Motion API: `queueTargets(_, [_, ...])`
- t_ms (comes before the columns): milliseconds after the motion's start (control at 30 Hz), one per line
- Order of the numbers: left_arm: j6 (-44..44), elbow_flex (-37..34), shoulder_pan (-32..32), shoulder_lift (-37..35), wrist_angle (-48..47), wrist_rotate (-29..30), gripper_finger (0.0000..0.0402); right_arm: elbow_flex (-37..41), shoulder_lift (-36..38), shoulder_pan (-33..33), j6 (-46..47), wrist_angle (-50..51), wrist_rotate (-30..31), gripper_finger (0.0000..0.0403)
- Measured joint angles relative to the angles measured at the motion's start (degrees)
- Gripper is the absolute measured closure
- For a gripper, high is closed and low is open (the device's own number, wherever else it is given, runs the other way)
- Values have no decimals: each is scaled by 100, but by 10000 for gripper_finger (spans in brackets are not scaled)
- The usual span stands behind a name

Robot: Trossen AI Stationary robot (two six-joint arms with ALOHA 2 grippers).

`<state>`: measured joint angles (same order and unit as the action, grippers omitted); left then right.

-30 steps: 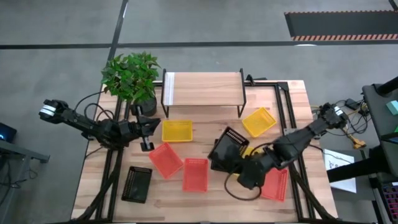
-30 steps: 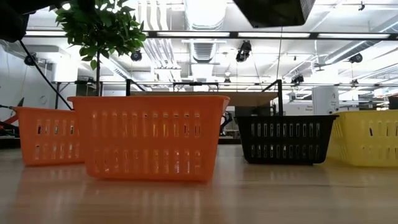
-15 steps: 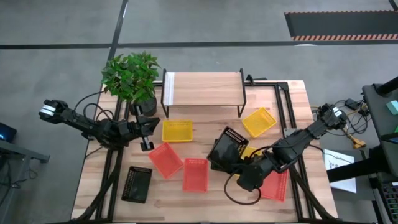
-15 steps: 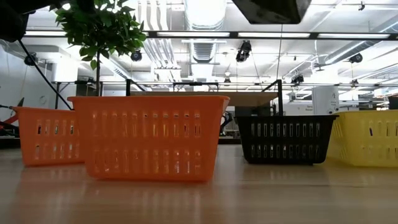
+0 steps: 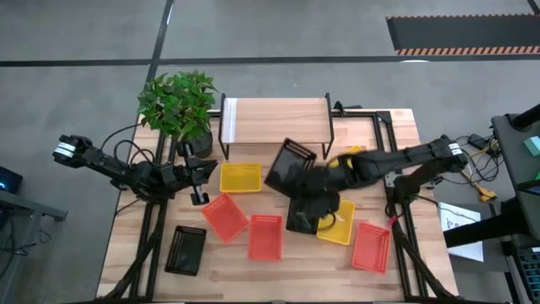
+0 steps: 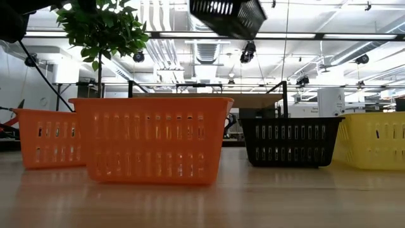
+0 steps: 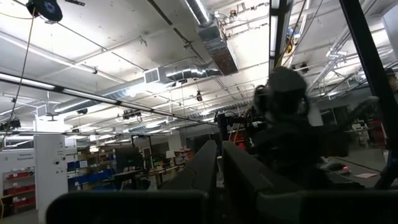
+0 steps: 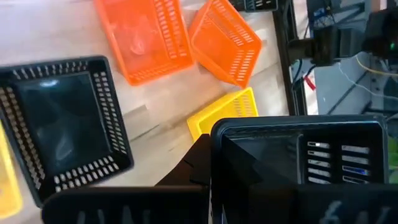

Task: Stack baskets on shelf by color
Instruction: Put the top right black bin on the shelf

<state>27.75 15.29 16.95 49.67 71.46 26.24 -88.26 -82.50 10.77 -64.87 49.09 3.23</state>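
My right gripper (image 5: 310, 175) is shut on a black basket (image 5: 288, 164), carried in the air between the shelf (image 5: 274, 118) and the baskets on the table; in the low view it hangs tilted (image 6: 228, 15). A second black basket (image 5: 305, 211) stands on the table below it, a third (image 5: 186, 251) at the near left. Yellow baskets (image 5: 240, 177) (image 5: 339, 226) (image 5: 353, 154) and orange baskets (image 5: 224, 217) (image 5: 264, 236) (image 5: 371, 247) rest on their bases on the table. My left gripper (image 5: 199, 180) waits shut at the left, touching nothing. My right gripper holds the black basket by one wall at its rim (image 8: 219, 134), with a finger (image 8: 196, 164) on the wall's outer side; the other finger is hidden by the wall. The basket is lifted clear of the table and tilted.
A potted plant (image 5: 179, 105) stands at the far left beside the shelf. The shelf's top board shows bare. Black frame rails (image 5: 388, 143) run along the table's right side. Baskets crowd the middle of the table (image 5: 135, 245).
My right arm has swung from the near right toward the far edge and the shelf, carrying the black basket away from above the other black basket. The held basket has tipped. A yellow basket and an orange basket at the near right are now uncovered.
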Motion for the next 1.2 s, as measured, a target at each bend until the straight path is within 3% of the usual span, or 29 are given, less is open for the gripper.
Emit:
queueTargets(367, [-24,-44,-1,2,4,0,391,-29,0,-1354,-603,-43,-1123,394])
queueTargets(967, [-29,-44,0,2,6,0,391,-25,0,-1557,-760,-176,-1117,394])
queueTargets(1200, [-29,-44,-1,2,4,0,391,-22,-49,-1557,-704,-195,-755,394])
